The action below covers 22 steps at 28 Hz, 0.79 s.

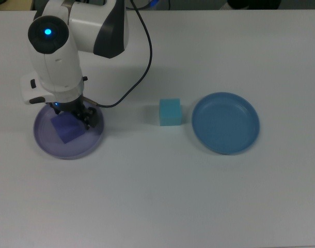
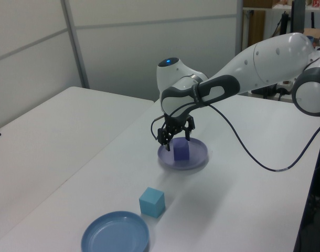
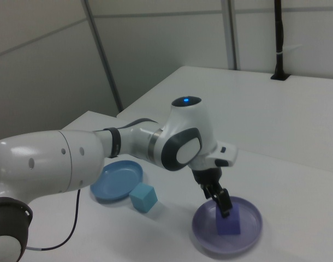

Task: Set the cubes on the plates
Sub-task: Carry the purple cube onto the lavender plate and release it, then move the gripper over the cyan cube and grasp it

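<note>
closest to me, in the left view, is the blue plate point(image 2: 115, 232), bare inside, at the table's point(image 2: 55, 136) near end. just behind it the turquoise cube point(image 2: 152, 202) sits on the tabletop, close to that plate's rim but not on it; in the top view it lies just off the blue plate's point(image 1: 225, 123) left edge, a narrow gap between them. farther along is the lavender plate point(image 2: 198, 156), and the purple cube point(image 2: 180, 151) rests inside it, flat on the dish. in the top view the purple cube point(image 1: 67, 128) lies turned at an angle near the plate's middle. my gripper point(image 2: 174, 135) hangs just above that cube, fingers spread apart and holding nothing, the cube standing free beneath them. in the right view one finger point(image 3: 224, 206) crosses in front of the cube's upper edge. my black cable point(image 2: 238, 152) loops out behind the wrist over the table.
</note>
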Each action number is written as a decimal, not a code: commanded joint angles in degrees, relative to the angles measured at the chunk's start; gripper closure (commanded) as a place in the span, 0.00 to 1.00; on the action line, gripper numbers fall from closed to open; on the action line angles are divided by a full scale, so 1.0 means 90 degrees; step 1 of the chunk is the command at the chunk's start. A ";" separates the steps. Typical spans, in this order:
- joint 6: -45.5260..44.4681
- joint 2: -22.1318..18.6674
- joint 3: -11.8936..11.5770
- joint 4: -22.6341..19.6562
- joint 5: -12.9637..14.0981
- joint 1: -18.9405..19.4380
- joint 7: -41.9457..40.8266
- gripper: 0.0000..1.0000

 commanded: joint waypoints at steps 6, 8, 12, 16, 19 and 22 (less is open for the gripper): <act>-0.0035 -0.0236 0.0947 -0.0252 0.0140 0.0421 -0.0707 0.00; -0.0045 -0.0236 0.0947 -0.0262 0.0140 0.0626 -0.0775 0.00; -0.0045 -0.0246 0.0957 -0.0349 0.0091 0.0968 -0.0834 0.00; -0.0045 -0.0246 0.0957 -0.0349 0.0091 0.1183 -0.0883 0.00; -0.0074 -0.0246 0.0957 -0.0408 0.0091 0.1388 -0.0863 0.00; -0.0133 -0.0246 0.0957 -0.0632 -0.0016 0.1535 -0.0863 0.00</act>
